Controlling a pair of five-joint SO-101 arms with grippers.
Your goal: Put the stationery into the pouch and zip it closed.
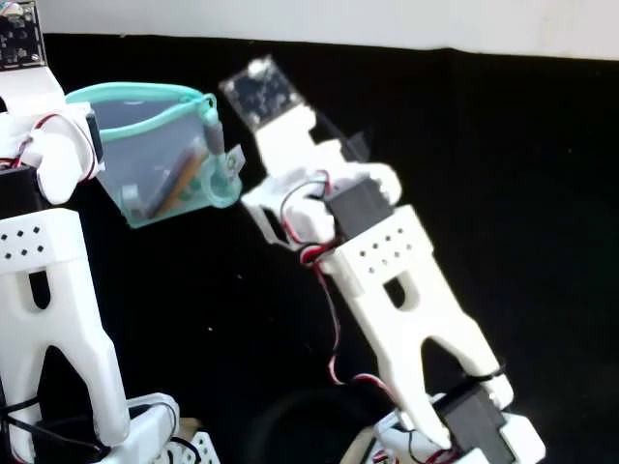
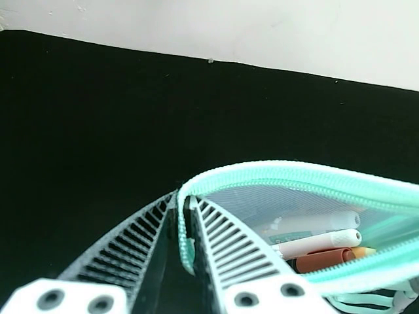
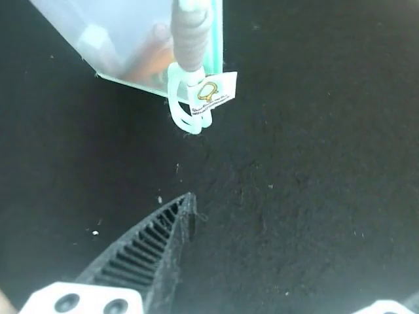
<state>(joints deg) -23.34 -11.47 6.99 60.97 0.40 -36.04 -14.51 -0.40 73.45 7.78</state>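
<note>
A clear pouch (image 1: pixel 160 159) with a teal zipper hangs in the air above the black table. Its mouth (image 2: pixel 294 173) gapes, and several pens (image 2: pixel 314 245) lie inside. My left gripper (image 2: pixel 184 226) is shut on the pouch's end seam, at the far left of the high view (image 1: pixel 95 135). The grey zipper pull (image 3: pixel 188 33) with its teal loop (image 3: pixel 190 118) and small tag sits at the other end (image 1: pixel 213 133). My right gripper (image 3: pixel 268 242) is open a short way off that corner and touches nothing; one ribbed finger (image 3: pixel 160 245) shows.
Black cloth (image 1: pixel 503 193) covers the table, with a white wall (image 2: pixel 262 26) along its far edge. Both white arm bodies (image 1: pixel 397 280) stand at the front of the high view, with red and black wires along the right one.
</note>
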